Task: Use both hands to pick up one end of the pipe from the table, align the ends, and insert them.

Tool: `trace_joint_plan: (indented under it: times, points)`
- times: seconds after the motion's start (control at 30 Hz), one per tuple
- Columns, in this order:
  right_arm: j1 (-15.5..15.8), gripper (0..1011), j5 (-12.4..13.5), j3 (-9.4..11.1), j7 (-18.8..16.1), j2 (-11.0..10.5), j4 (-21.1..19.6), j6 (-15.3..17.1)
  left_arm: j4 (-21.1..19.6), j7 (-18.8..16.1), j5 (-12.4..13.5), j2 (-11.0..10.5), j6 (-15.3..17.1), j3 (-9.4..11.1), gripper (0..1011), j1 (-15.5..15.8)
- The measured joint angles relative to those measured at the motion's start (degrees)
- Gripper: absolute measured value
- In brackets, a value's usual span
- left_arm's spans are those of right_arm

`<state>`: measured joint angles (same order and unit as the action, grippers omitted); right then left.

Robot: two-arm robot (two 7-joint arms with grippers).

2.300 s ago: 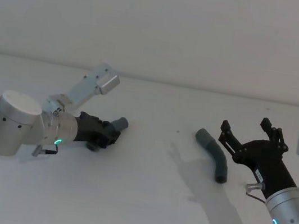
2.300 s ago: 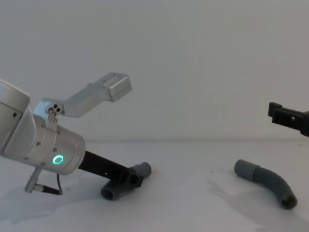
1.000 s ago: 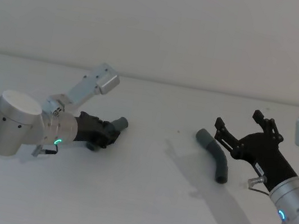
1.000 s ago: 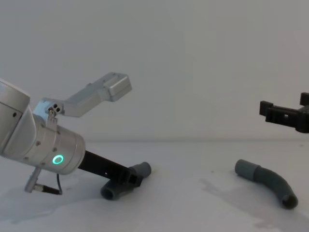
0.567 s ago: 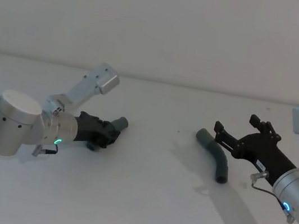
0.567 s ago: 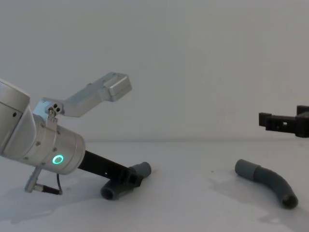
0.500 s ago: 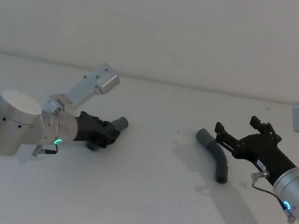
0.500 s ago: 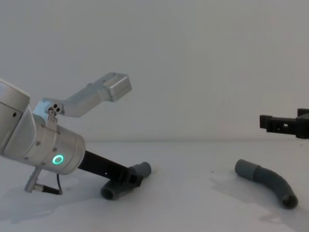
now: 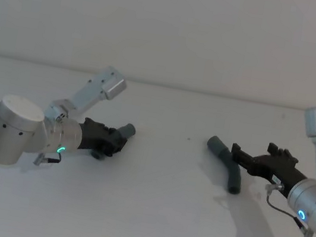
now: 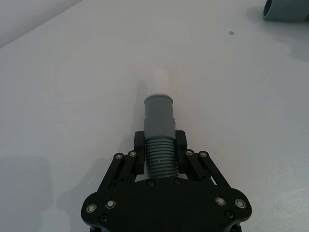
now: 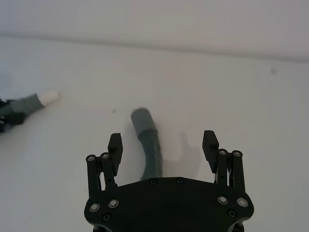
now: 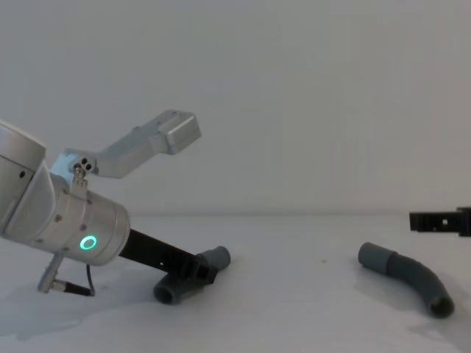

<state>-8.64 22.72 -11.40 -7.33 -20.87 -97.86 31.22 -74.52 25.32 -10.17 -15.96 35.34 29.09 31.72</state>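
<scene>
The pipe is two dark-grey ribbed pieces on the white table [image 9: 156, 202]. My left gripper [image 9: 112, 140] is low over the table and shut on the left piece [image 10: 159, 145]. That piece's smooth cuff [image 10: 159, 112] sticks out past the fingers, and the same piece [image 12: 213, 259] appears in the chest view. The right piece [image 9: 230, 166] lies curved and free on the table, its cuff [image 9: 215, 144] pointing toward the middle. My right gripper [image 9: 254, 150] is open above and to the right of it. In the right wrist view the piece [image 11: 149, 145] lies between the spread fingers [image 11: 115, 145].
A plain white wall stands behind the table. The silver camera bracket [image 9: 104, 89] of my left arm rises above the left piece. Bare table [image 12: 294, 294] lies between the two pieces.
My right gripper has dropped lower and tilted flatter toward the right pipe piece, staying open. The left gripper and both pieces have not moved.
</scene>
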Motion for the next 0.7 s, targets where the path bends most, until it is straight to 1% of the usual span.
trace_joint_plan:
  times: [0.03,0.3,0.5,0.7]
  points:
    - [-0.05,1003,0.01,0.03,0.58,0.3,0.04,1.23,0.0,0.0,0.0,0.0,0.0,0.0,343,0.0]
    - [-0.02,1003,-0.09,-0.3,2.52,1.3,0.21,5.65,0.0,0.0,0.0,0.0,0.0,0.0,343,0.0]
    - [0.01,1003,-0.55,-0.95,3.02,1.76,0.25,7.17,0.0,0.0,0.0,0.0,0.0,0.0,343,0.0]
    - [-0.12,1003,-1.12,-1.6,2.88,1.91,0.38,7.1,0.0,0.0,0.0,0.0,0.0,0.0,343,0.0]
